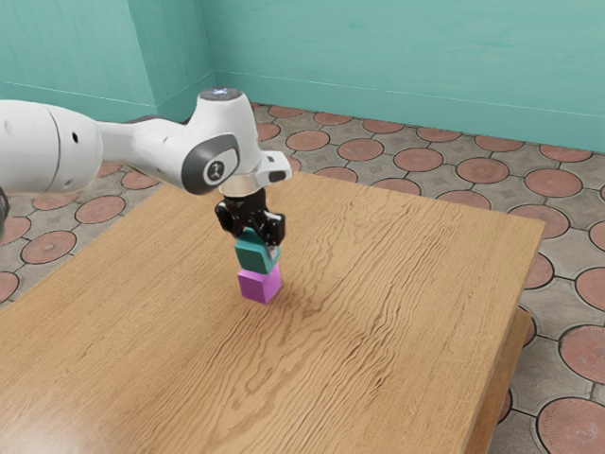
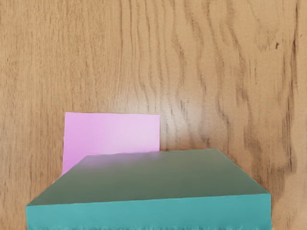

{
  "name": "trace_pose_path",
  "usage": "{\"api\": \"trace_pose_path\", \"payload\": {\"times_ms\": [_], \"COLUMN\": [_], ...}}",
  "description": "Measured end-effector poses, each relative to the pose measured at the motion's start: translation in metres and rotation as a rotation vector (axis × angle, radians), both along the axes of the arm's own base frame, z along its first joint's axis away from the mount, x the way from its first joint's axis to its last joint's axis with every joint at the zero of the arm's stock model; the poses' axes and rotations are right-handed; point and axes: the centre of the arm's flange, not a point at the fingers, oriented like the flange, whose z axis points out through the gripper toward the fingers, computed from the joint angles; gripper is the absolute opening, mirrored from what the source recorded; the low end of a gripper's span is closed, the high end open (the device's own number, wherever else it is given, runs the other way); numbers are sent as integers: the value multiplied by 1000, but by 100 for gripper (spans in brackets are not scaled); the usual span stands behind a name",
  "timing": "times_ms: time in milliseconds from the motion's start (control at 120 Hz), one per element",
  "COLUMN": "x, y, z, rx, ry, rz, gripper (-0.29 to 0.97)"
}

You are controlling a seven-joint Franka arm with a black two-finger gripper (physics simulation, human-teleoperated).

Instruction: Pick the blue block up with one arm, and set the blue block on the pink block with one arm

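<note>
One blue block [image 1: 250, 253], we judge light, rigid, slick-faced, sits clamped by opposite flat sides in our gripper [image 1: 255, 242], at 12 o'clock just over the pink block [image 1: 259, 285], contact unclear.

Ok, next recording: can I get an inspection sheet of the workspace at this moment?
Surface: wooden table, bare grain with a soft glare near the blocks.
Job's things: blue block, teal in hue, straight above the pink block; whether the two touch cannot be told.
Clutter: nothing seen.
Grippers: black two-finger tool, fingers on two sides of the blue block, shut on it.
Cables: nothing seen.
Surroundings: teal walls; floor of round red-brown tiles.
</note>
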Motion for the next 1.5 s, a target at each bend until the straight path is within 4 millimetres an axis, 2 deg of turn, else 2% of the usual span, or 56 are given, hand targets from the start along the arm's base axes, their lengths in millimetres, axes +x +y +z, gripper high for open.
{"api": "trace_pose_path", "payload": {"times_ms": [100,200,317,400,642,983,1133,1383,1500], "x": [8,21,21,27,37,37,40,40,40], "y": [24,28,36,39,31,38,35,36,34], "z": [-3,-1,-18,-24,-24,-33,-28,-31,-31], "rx": [3,-11,-14,-20,-25,-27,-31,-33,-35], "ry": [25,51,108,121,125,141,131,135,135], "rz": [23,21,16,7,-45,-72,-86,-96,-106], "gripper": [39,37,36,35,35,35,35,35,46]}}
